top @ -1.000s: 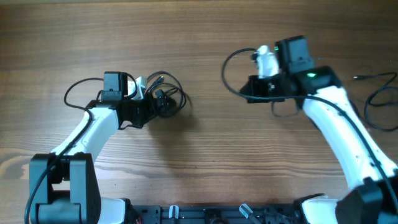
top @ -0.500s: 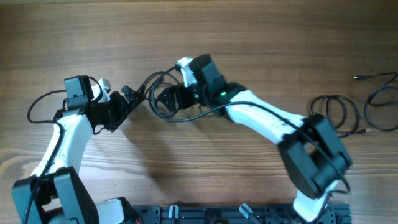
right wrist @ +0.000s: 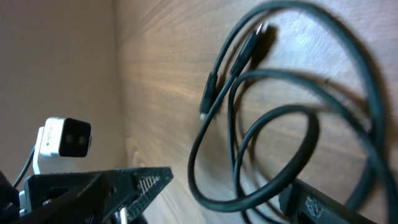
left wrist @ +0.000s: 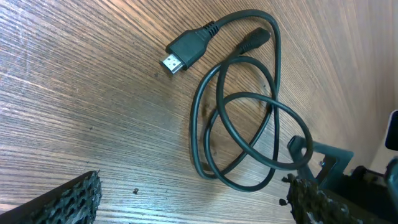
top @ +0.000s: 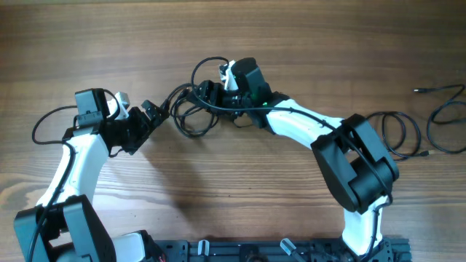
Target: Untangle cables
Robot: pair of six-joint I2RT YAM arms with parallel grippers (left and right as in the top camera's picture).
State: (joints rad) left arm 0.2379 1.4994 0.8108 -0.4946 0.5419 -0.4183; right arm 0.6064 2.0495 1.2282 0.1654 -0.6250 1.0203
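Note:
The cables lie as a knot of thin black loops on the wood at centre. In the left wrist view the cables show overlapping loops and a flat plug on the table. My left gripper stands open just left of the bundle, its fingertips wide apart with bare wood between them. My right gripper reaches across from the right onto the bundle's top edge. It is open, and a cable loop runs between its jaws without being pinched.
Two more loose black cables lie at the table's right side. The right arm stretches across the middle. A thicker wire of that arm arcs above the bundle.
The right arm swung from the right side of the table over to the bundle and its jaws opened. The left gripper backed off to the left of the bundle.

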